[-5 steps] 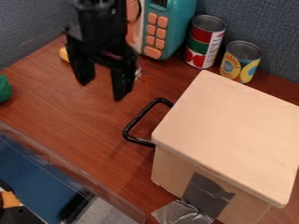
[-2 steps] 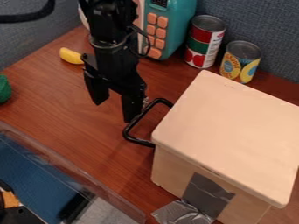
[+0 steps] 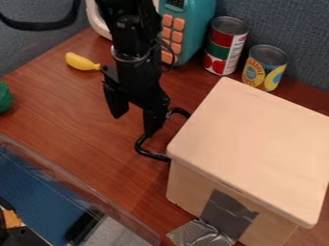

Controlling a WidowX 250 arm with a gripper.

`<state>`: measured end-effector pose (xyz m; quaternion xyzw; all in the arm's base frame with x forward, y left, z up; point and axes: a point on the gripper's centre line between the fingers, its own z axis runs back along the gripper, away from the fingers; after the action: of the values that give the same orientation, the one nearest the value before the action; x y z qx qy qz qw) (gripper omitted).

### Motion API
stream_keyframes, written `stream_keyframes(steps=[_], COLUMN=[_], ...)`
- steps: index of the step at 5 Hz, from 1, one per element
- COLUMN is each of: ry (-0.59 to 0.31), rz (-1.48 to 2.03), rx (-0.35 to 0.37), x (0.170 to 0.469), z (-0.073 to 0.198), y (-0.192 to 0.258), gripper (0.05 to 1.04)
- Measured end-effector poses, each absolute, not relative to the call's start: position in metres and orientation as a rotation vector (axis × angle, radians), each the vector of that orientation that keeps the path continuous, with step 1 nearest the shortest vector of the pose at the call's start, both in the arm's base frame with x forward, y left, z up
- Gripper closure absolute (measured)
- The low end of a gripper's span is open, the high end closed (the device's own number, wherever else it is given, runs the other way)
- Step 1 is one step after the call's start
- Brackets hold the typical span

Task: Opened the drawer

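And here is the black pincer (image 3: 135,125), hanging in the upper middle of the frame, tips downward and plainly apart! One finger hangs over the bare wood on the left; the other comes down right across the bar of the black handle (image 3: 152,154), covering part of it. Is it touching? From this angle, I cannot tell.

Between the pincer and the pale box (image 3: 254,144) sits that handle, the first thing in the way. Behind the arm stands the teal toy microwave (image 3: 197,36), with a red-and-green can (image 3: 225,45) to its right and a yellow-labelled can (image 3: 264,67) close to the box's upper corner. A yellow toy (image 3: 78,61) lies left of the arm, and a green thing (image 3: 5,97) pokes in at the left edge.

Now the drawer's handle, at mid-frame: it juts out leftward from the box's left side, its long bar slanting from lower left to upper right. The box fills the right and lower right, its lid's longer visible front edge running down toward the lower right, above the grey tape (image 3: 227,215).
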<state>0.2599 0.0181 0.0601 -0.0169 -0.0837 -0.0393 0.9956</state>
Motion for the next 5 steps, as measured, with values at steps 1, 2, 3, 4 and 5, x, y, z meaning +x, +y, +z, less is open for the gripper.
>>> stream_keyframes(steps=[1, 2, 3, 4, 5], ry=[-0.166, -0.155, -0.14, -0.15, -0.133], rz=[-0.07, -0.064, -0.061, -0.053, -0.049], rx=[-0.025, -0.024, -0.02, -0.02, -0.01], x=[0.269, 0.274, 0.276, 0.279, 0.276], z=[0.054, 0.046, 0.038, 0.035, 0.028], y=[0.021, 0.018, 0.015, 0.014, 0.012], gripper=[0.084, 0.084, 0.084, 0.135, 0.423])
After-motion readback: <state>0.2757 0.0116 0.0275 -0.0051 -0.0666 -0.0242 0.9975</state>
